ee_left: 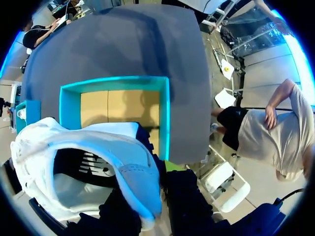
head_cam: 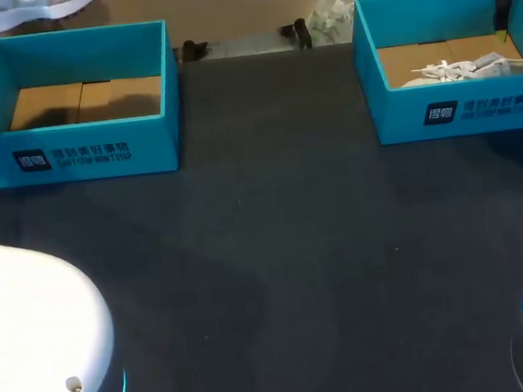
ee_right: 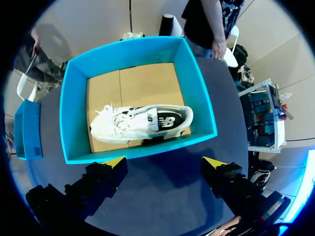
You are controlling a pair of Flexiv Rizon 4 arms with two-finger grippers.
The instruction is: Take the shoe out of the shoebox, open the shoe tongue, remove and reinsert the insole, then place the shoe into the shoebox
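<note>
Two white sneakers are in view. One sneaker (ee_left: 74, 167), with a light blue heel, is held up in the air by my left gripper (ee_left: 157, 189), which is shut on its heel collar. It hangs over the empty left shoebox (ee_left: 165, 118), a teal box (head_cam: 72, 149) with a bare cardboard floor. The other white sneaker (ee_right: 142, 123) sits upright inside the right teal shoebox (ee_right: 74, 128), seen too in the head view (head_cam: 472, 69). My right gripper (ee_right: 165, 164) hovers above that box's near wall, open, its yellow tips wide apart and holding nothing.
The dark table (head_cam: 285, 249) stretches between the two boxes. The white bases of my arms (head_cam: 34, 338) fill the near corners. A crumpled plastic bag (head_cam: 332, 13) and two black clamps (head_cam: 196, 47) sit at the far edge.
</note>
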